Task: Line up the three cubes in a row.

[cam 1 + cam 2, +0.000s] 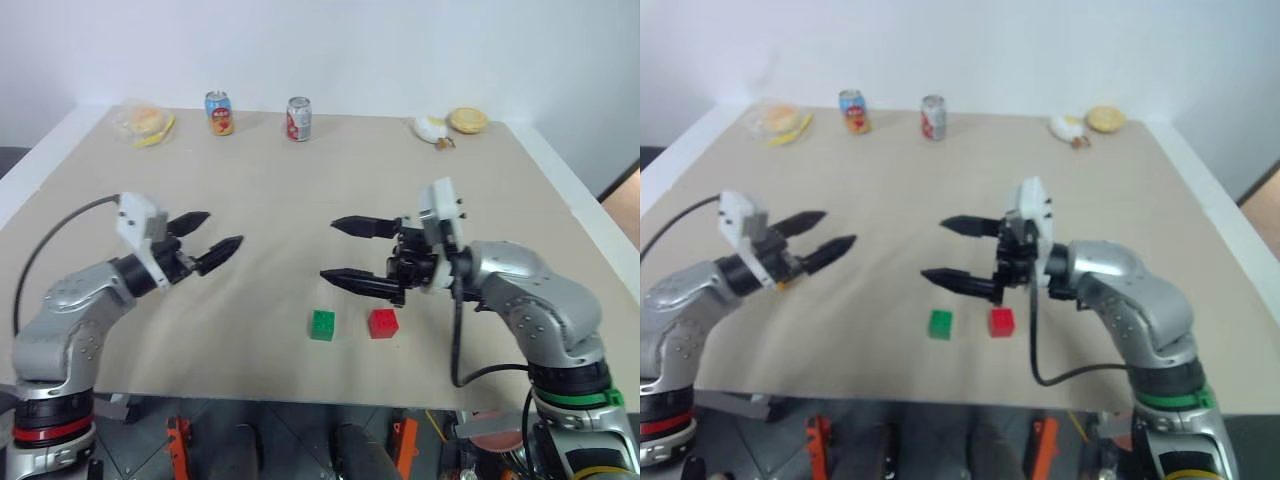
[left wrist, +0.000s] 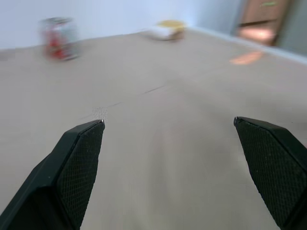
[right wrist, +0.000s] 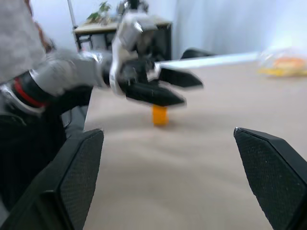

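The small green studded plastic cube (image 1: 322,325) sat just beside the red studded plastic cube (image 1: 383,323). Both the left gripper (image 1: 214,237) and right gripper (image 1: 341,252) hung spread wide, empty.

Two drink cans are standing at the table's (image 1: 300,190) far edge: blue can (image 1: 219,112), red can (image 1: 299,118) beside it, food items flanking them.

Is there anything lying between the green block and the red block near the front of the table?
No. In the left eye view the green block and red block sit side by side, apart, with only bare table between them.
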Controlling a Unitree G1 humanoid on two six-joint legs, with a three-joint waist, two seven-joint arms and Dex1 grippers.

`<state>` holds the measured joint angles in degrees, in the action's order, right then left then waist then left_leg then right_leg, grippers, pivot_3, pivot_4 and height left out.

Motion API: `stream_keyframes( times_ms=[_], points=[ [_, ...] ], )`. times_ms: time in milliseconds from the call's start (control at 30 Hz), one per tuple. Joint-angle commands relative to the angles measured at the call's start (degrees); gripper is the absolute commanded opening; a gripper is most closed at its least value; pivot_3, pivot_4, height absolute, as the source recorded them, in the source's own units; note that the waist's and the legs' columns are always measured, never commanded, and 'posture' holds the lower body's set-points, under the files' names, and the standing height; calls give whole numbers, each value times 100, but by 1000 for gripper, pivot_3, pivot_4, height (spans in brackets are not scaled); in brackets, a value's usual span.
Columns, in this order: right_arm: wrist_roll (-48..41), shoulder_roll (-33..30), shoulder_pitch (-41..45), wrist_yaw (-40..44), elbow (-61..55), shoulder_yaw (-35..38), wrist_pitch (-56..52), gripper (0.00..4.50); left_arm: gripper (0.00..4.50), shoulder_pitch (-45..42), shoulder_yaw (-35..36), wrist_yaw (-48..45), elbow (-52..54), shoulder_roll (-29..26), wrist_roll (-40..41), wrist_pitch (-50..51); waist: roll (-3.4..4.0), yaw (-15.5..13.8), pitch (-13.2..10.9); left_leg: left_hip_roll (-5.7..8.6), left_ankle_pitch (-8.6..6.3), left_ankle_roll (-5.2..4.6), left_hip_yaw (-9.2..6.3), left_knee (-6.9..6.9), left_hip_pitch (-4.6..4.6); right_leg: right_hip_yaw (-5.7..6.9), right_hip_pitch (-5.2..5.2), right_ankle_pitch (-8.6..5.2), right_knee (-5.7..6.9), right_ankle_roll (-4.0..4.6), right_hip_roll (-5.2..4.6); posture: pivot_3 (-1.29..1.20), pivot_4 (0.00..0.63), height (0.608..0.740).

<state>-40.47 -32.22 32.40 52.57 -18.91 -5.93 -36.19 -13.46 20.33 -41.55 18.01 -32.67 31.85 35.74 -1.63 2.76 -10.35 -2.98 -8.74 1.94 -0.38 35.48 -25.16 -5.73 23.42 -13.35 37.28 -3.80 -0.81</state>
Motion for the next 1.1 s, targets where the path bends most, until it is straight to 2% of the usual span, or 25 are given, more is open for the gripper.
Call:
stream_keyframes(
  times_ms=[33, 200, 333, 700, 933, 1100],
  points=[
    [416, 277, 347, 234, 298, -345, 438, 4500, 4470, 378, 409, -61, 49, -263, 1, -274, -1, -9, 0, 0, -2, 2, 6, 0, -1, -1, 2, 0, -1, 0, -3, 0, 150, 733],
    [770, 583, 554, 488, 660, -647, 735, 4500, 4470, 795, 791, -108, -349, -502, -6, -503, -8, -20, 0, 0, -4, 6, 4, -2, -7, 14, 4, -7, -1, 6, -14, 0, 150, 733],
    [892, 672, 555, 555, 708, -685, 809, 4500, 4470, 904, 838, -69, -666, -555, -41, -637, -7, -16, 0, -7, -4, 6, 11, -6, -3, 23, 9, -4, -1, 14, -16, 0, 150, 733],
    [908, 735, 410, 398, 479, -610, 696, 4500, 4470, 654, 72, 133, -1760, -501, -820, -1158, -9, -15, 1, -13, -5, 8, 13, -11, -6, 29, 17, -3, 0, 22, -15, 0, 150, 733],
    [904, 707, 365, 292, 378, -562, 655, 4500, 4470, 508, -144, 247, -2041, -422, -975, -1195, -9, -14, 1, -16, -7, 11, 16, -16, -8, 28, 23, -4, 0, 24, -13, 0, 150, 733],
    [913, 722, 360, 246, 372, -535, 695, 4500, 2964, 487, -181, 291, -2082, -402, -964, -1218, -9, -14, 1, -16, -7, 11, 17, -16, -9, 28, 24, -4, 0, 24, -13, 0, 150, 733]
  ],
)
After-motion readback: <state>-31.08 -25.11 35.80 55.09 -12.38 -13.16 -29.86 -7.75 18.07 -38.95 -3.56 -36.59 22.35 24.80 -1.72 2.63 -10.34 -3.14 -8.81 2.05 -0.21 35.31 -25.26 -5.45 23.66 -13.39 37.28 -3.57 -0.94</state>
